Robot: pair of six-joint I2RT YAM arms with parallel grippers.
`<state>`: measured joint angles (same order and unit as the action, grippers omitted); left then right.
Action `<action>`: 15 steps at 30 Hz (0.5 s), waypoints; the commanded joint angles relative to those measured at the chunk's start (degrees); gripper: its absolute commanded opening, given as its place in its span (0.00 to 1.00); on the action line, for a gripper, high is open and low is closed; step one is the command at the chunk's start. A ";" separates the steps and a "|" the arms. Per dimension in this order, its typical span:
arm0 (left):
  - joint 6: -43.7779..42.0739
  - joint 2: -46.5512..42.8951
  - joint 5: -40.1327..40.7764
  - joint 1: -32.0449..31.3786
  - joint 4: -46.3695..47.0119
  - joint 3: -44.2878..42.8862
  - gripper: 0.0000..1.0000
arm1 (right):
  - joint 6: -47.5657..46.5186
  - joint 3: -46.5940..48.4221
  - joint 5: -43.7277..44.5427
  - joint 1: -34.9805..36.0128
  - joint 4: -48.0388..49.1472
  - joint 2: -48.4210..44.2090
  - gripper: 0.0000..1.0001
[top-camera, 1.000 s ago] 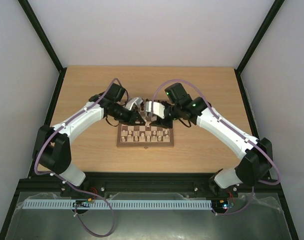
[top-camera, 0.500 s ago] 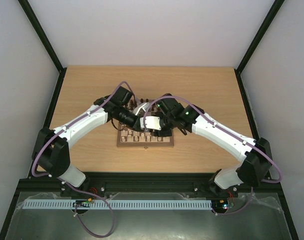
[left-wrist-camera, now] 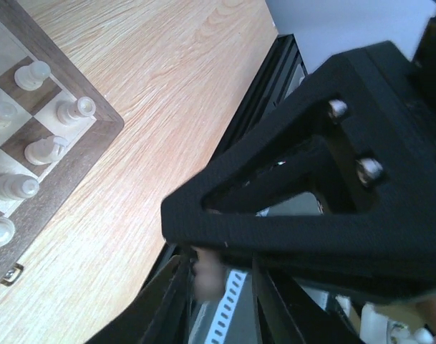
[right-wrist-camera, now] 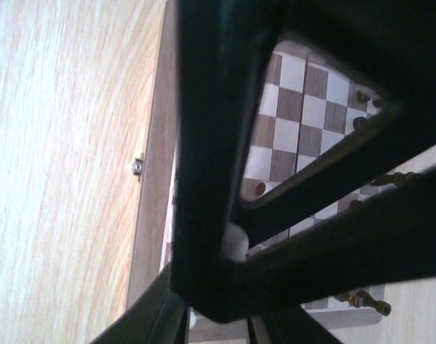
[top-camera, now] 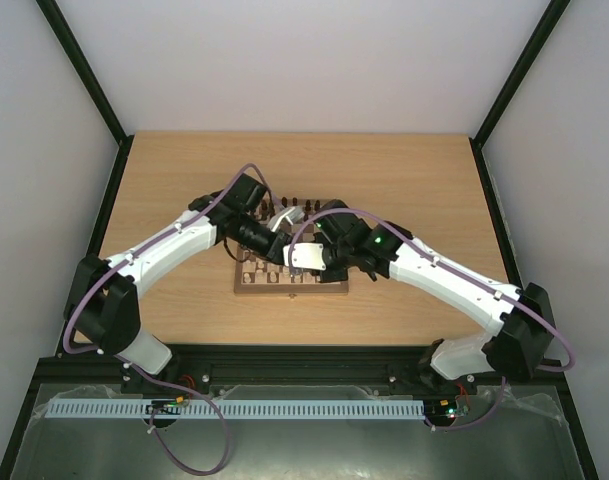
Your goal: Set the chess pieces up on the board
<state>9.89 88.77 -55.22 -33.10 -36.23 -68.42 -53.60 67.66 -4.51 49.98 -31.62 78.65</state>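
Both grippers meet tip to tip over the board (top-camera: 246, 287). In the left wrist view a small blurred pale chess piece (left-wrist-camera: 207, 276) sits between the fingers of my left gripper (left-wrist-camera: 218, 308). It lies against one finger, with a gap to the other. The right gripper's black finger frame (left-wrist-camera: 311, 215) crosses just above it. In the right wrist view the pale piece (right-wrist-camera: 236, 241) shows among black finger frames, and my right gripper (right-wrist-camera: 218, 322) looks shut on it. From above, left gripper (top-camera: 280, 247) and right gripper (top-camera: 292, 253) overlap.
Cream pieces (left-wrist-camera: 74, 109) stand in rows at the board's corner (left-wrist-camera: 81, 150). Dark pieces (right-wrist-camera: 361, 297) stand along the far edge of the board (right-wrist-camera: 149, 215), and more (top-camera: 304, 203) show behind the arms. The table's black front rail (left-wrist-camera: 275, 72) runs close by.
Both arms came together over the board's middle. The right jaws closed in from wide apart. The left jaws, shut before, have come slightly apart.
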 commanded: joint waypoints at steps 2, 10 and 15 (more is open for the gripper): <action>0.44 -2.91 3.13 -0.01 0.64 -1.16 0.36 | 6.86 -2.31 1.35 -0.50 2.26 -0.87 0.06; 4.28 -8.56 7.36 0.06 9.03 3.21 0.41 | 20.72 -1.11 -13.43 -6.35 5.95 -0.12 0.05; 4.58 -8.15 8.76 0.14 9.35 3.30 0.37 | 23.19 -1.33 -16.26 -7.32 7.52 -0.49 0.05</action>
<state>13.76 81.23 -47.18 -32.62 -28.73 -65.60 -35.40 66.06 -16.25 43.24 -25.78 78.43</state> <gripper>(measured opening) 0.388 0.111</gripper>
